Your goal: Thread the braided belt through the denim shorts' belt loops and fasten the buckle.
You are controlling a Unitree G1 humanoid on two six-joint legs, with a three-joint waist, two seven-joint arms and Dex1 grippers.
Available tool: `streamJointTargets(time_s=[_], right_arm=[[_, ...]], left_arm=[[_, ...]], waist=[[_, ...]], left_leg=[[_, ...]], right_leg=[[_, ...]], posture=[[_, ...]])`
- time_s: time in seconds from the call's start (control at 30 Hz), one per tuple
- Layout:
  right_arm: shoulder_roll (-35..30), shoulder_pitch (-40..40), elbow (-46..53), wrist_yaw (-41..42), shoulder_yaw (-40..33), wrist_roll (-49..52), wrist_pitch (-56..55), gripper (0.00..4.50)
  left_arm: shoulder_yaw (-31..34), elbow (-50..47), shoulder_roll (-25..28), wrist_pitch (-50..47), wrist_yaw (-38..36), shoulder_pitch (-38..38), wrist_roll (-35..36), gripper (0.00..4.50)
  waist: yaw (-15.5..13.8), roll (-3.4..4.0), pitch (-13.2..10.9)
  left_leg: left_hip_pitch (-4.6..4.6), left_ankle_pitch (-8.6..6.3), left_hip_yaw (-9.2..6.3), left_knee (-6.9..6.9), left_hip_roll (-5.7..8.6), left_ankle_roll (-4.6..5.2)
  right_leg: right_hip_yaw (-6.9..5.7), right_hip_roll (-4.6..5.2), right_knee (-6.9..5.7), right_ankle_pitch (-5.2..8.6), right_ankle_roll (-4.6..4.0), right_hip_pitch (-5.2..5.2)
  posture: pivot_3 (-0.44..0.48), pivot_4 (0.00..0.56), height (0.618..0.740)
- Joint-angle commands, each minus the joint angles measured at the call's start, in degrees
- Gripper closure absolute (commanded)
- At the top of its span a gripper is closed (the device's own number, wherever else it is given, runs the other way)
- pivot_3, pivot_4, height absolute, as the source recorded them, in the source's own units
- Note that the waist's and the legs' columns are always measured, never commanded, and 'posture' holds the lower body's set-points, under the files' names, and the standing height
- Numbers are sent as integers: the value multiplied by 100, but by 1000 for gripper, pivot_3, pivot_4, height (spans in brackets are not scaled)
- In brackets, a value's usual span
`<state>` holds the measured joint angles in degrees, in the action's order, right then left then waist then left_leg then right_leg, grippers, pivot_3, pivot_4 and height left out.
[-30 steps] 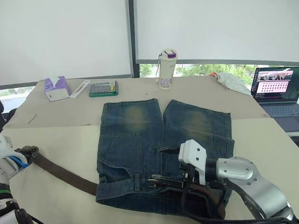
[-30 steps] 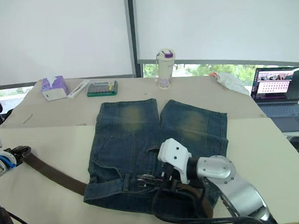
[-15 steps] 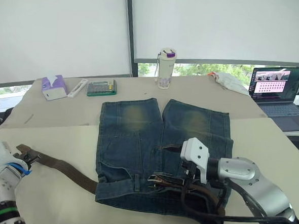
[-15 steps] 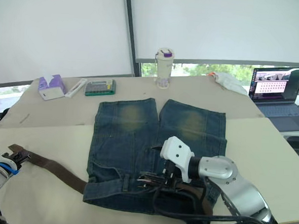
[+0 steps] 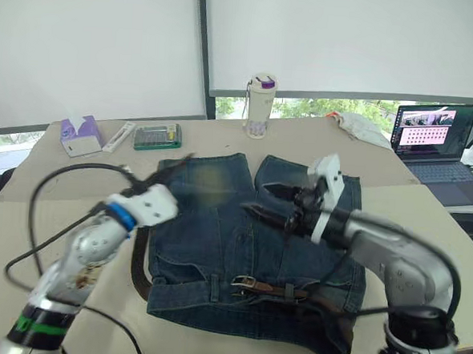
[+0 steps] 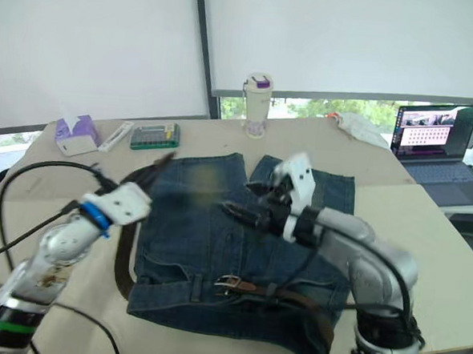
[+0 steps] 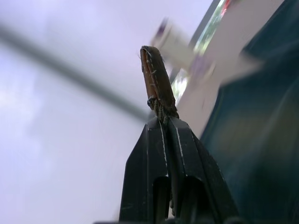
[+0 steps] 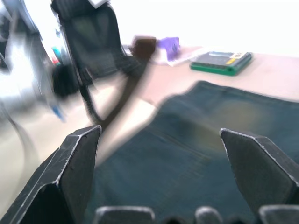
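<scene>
Left wrist view: reddish-brown leather tip of olive braided belt pinched in left claw; best swung toward silvery buckle on faded denim shorts, right claw spread wide, empty.

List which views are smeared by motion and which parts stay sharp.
Left eye view: the left gripper and its arm streak, while the denim shorts and buckle stay crisp. Left wrist view: the fingers and the braided belt tip are sharp, the background smeared. Right wrist view: the fingers are sharp, the room behind blurred.
</scene>
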<state>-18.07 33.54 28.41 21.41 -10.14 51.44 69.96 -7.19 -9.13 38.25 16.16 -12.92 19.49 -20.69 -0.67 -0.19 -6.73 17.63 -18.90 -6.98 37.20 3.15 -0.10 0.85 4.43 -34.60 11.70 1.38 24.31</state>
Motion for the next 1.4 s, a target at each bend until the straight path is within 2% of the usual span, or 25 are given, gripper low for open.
streamJointTargets(time_s=[0.03, 0.23, 0.4, 0.43, 0.6, 0.83, 1.23, 1.3, 1.33, 1.4], right_arm=[[470, 394, -256, -1019, -724, 997, 806, 0], [1014, 535, -494, -2702, -1266, 2302, 909, 0], [878, 412, -604, -3813, -1079, 3334, 581, 0], [792, 369, -620, -3971, -988, 3513, 510, 521], [334, 92, -559, -4529, -471, 4360, 19, 2208], [-226, -84, -484, -4754, 73, 4887, -690, 4469], [-836, -349, -415, -4759, 497, 5426, -1489, 4469], [-931, -379, -399, -4726, 526, 5484, -1573, 4469], [-970, -387, -396, -4710, 534, 5494, -1612, 4469], [-1062, -410, -383, -4656, 552, 5498, -1685, 4469]], left_arm=[[-550, 640, -166, 1150, 224, 571, -614, 4492], [-882, 1279, -403, 2173, 299, 1057, -878, 4492], [-911, 1542, -485, 2588, 329, 1262, -965, 4492], [-908, 1589, -505, 2642, 340, 1298, -990, 4500], [-892, 1809, -581, 2865, 346, 1457, -1090, 4500], [-846, 1831, -592, 2944, 300, 1461, -1100, 4500], [-814, 1821, -545, 2966, -40, 1434, -728, 4500], [-841, 1774, -545, 2812, -364, 1358, -243, 4500], [-861, 1707, -558, 2511, -731, 1293, 298, 4500], [-939, 1307, -493, 1501, -1812, 1084, 1827, 4500]], waist=[[0, 8, 0], [43, 16, 1], [46, 18, 1], [47, 18, 1], [61, 18, 0], [91, 18, 0], [85, 17, -1], [85, 17, -1], [87, 17, -1], [115, 17, -1]], left_leg=[[-1, 0, 0, -4, 1, 1], [6, 5, 7, -14, 2, 5], [10, 10, 7, -13, 6, 13], [10, 11, 7, -13, 8, 16], [10, 13, 8, -12, 9, 20], [8, 17, 14, -12, 7, 27], [6, 19, 14, -11, 8, 30], [6, 19, 14, -11, 9, 30], [6, 19, 14, -11, 9, 30], [6, 19, 14, -11, 7, 30]], right_leg=[[0, 0, -1, 0, 0, 1], [4, 0, -33, -1, 2, 15], [-1, 0, -32, -2, 6, 14], [-1, 1, -32, -2, 7, 13], [-4, 0, -29, -2, 11, 5], [-5, -3, -28, -1, 14, -1], [-5, -2, -26, 0, 15, -5], [-5, -2, -25, 0, 16, -6], [-5, -1, -25, 0, 16, -6], [-5, -2, -25, 0, 16, -6]], posture=[[0, 150, 740], [0, 150, 740], [0, 150, 740], [0, 150, 740], [0, 150, 740], [0, 150, 740], [0, 150, 740], [0, 150, 740], [0, 150, 740], [0, 150, 740]])
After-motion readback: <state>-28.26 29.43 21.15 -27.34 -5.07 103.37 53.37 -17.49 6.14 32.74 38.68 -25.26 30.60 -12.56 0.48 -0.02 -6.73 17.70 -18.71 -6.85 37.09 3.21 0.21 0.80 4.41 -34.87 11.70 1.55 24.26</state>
